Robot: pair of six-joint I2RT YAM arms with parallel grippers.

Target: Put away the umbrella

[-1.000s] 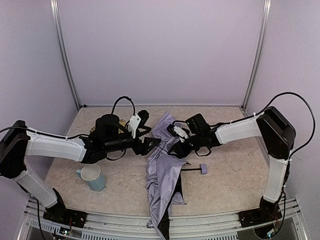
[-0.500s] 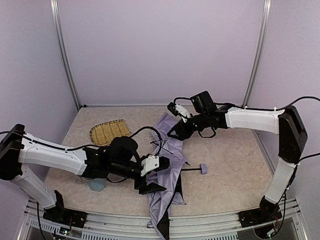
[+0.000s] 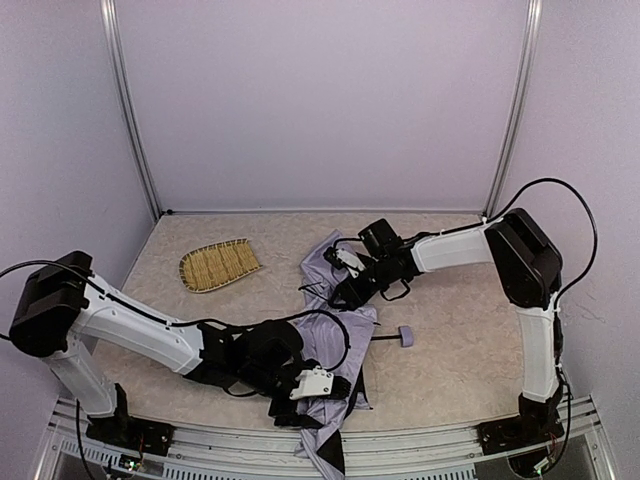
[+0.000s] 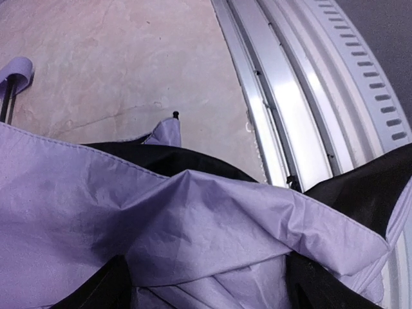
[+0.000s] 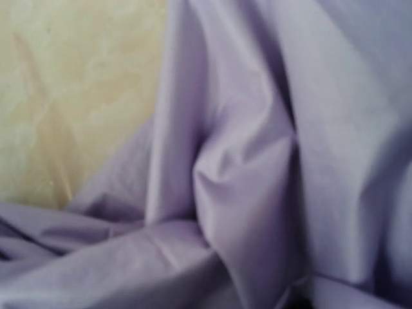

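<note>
Left gripper point(image 3: 322, 398) moved to umbrella's point(image 3: 330, 335) near hem, spread astride fabric; right gripper point(image 3: 345, 292) unreadable; gathering canopy, pinch next.

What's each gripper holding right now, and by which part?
Left gripper: jaws wide astride the near-end fabric of the umbrella, no clamp seen. Right gripper: pressed into the far-end fabric; its wrist view shows mostly cloth, so a hold cannot be told.

Light level: bright, even, diffuse, from overhead.
Shadows: soft and faint on the table point(image 3: 455, 345).
Glare: pale sheen on the metal rail point(image 4: 283, 129).
Top view: sharp throughout.
Left wrist view: mostly sharp; the rail bows near the right edge.
Right wrist view: umbrella point(image 5: 257, 161) cloth fills most of the frame, blurred, with dim folds.
</note>
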